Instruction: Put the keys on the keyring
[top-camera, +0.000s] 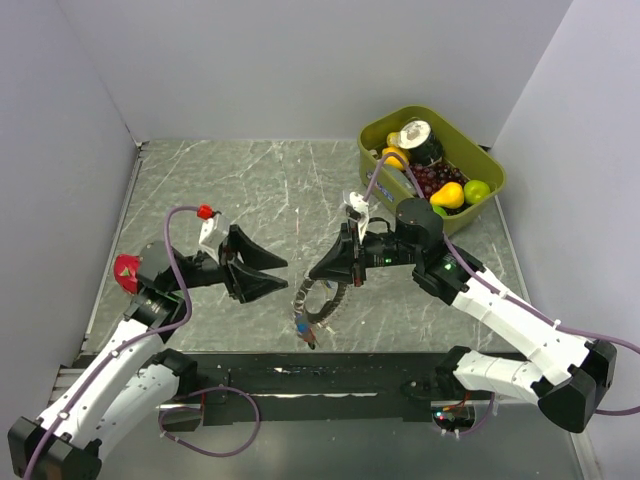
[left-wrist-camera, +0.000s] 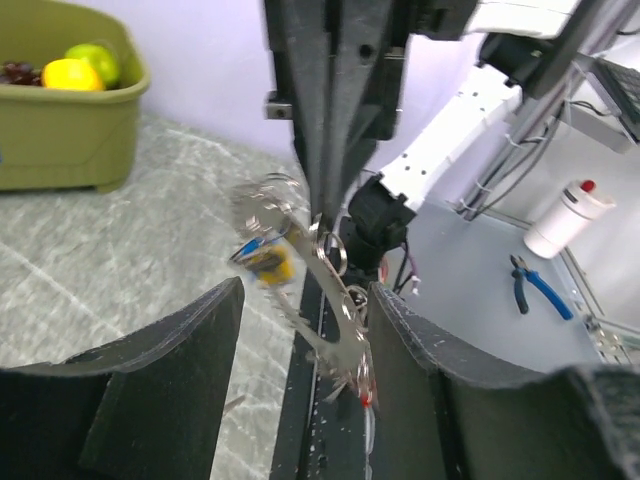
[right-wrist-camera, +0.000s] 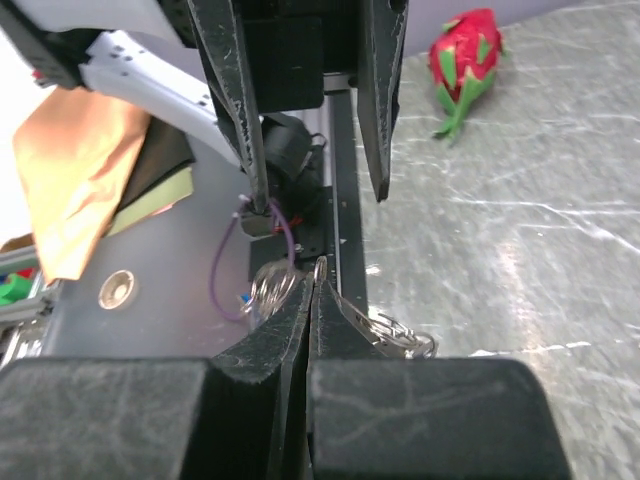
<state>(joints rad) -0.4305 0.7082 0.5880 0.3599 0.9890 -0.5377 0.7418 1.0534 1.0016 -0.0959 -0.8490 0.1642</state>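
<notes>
Blue-handled pliers beyond keyring, left wrist view only

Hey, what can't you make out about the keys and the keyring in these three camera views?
Top view: the keys hanging under the keyring are too small to count, or to tell threaded from loose.
Left wrist view: the keys are blurred, so their head colours smear together.
Right wrist view: the shut fingers of the right gripper cover most of the keyring, and the keys are hidden behind them.
</notes>
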